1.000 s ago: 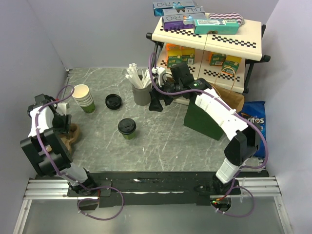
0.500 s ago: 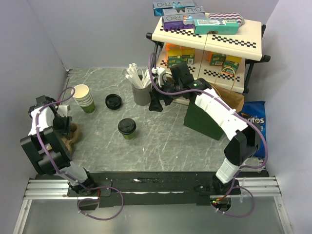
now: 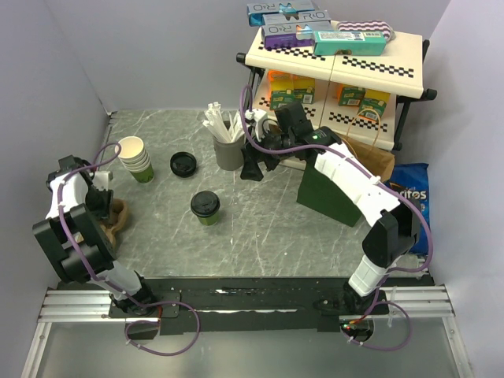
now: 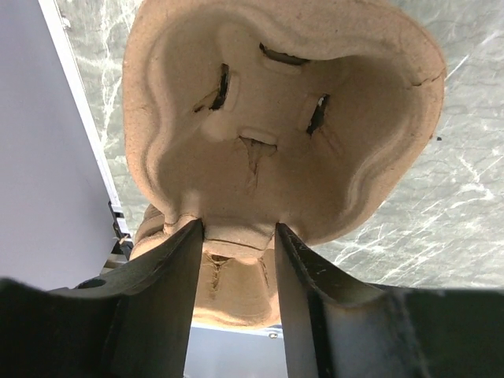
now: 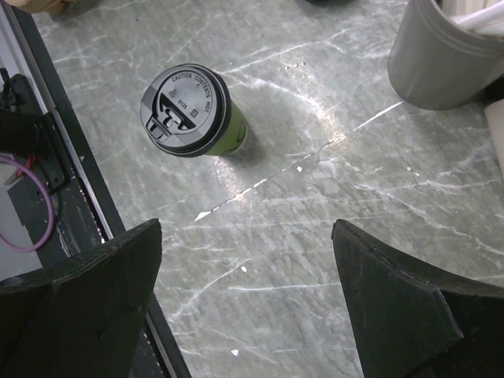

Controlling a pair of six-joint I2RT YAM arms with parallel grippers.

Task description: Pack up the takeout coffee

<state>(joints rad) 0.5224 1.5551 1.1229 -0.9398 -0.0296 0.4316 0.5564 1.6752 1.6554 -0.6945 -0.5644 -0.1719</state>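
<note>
Left end effector (image 4: 238,228) pinches the pulp carrier (image 4: 276,118); right end effector (image 5: 246,232) hangs wide above the counter (image 5: 354,197); takeout coffee (image 5: 193,110) stands there unpacked, nothing loaded yet.

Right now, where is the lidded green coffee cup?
In the top view the coffee cup stands upright left of centre, apart from the loose black lid beyond it and the grey cutlery holder.
</note>
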